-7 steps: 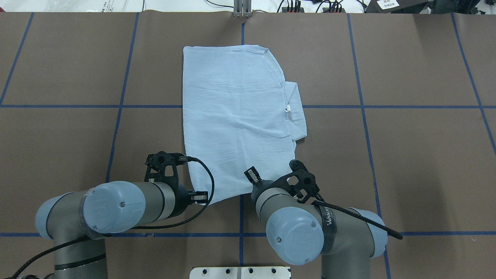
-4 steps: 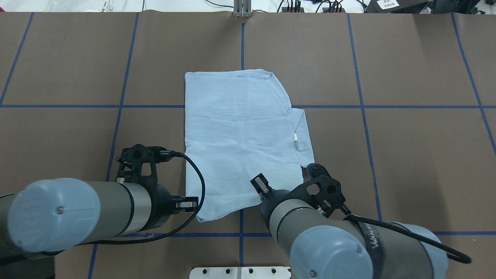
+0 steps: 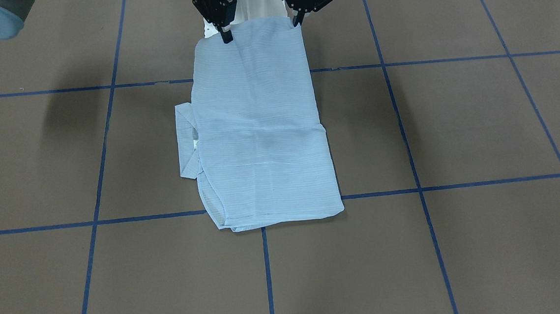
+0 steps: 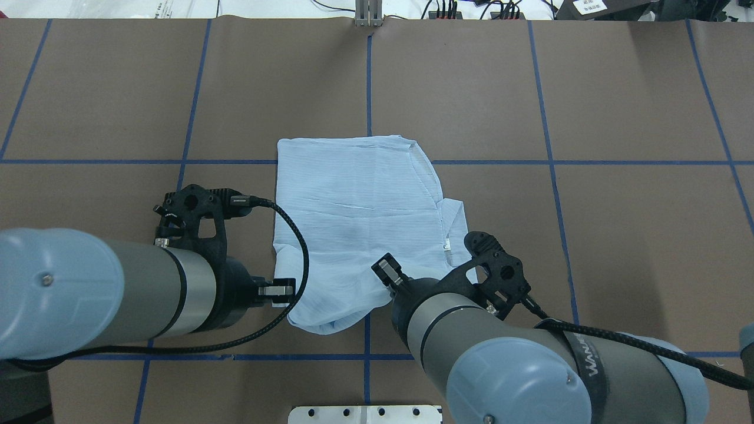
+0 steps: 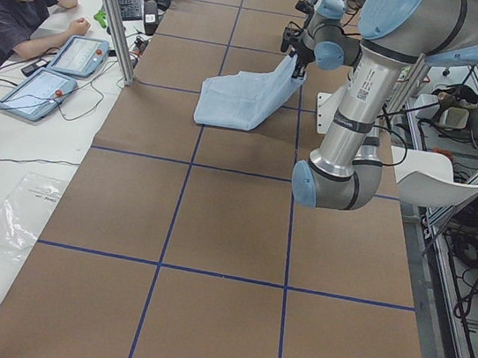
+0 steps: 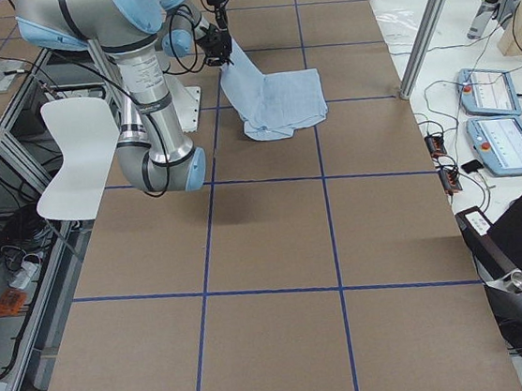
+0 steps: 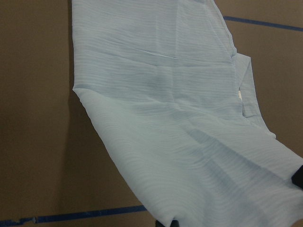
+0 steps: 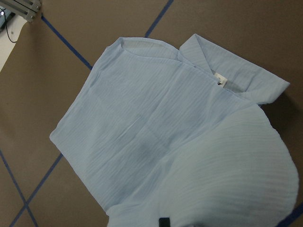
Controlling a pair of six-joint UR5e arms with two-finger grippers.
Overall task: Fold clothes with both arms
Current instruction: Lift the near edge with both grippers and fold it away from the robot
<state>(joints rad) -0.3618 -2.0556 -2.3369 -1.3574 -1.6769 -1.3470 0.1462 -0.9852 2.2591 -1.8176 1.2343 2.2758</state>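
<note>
- The shirt (image 3: 258, 129) is lying folded into a long panel in the middle of the table (image 4: 618, 88), on the half nearer the robot.
- Its far part is resting flat on the brown surface, while the edge nearest the robot is held up above the table by two corners; the side view shows the cloth (image 5: 241, 99) sloping up from the table to the grippers.
- The collar (image 4: 456, 218) is sticking out flat on the robot's right side of the panel, with a small white label (image 8: 220, 80) showing at its base.
- The left gripper (image 3: 296, 22) is pinching one corner of the raised edge, its fingers pressed together on the cloth.
- The right gripper (image 3: 226, 36) is pinching the other corner of that edge in the same way.
- In the overhead view the left arm (image 4: 177, 288) and the right arm (image 4: 471, 330) are reaching in side by side and leaving their own fingertips in view.
- Blue tape lines (image 4: 368, 76) are dividing the table into squares; the shirt's far edge is lying just past one cross line.
- A person (image 5: 14, 5) is sitting at a white side bench (image 5: 13, 138) beyond the far edge, with two control tablets (image 5: 78, 56) lying in front of them.
</note>
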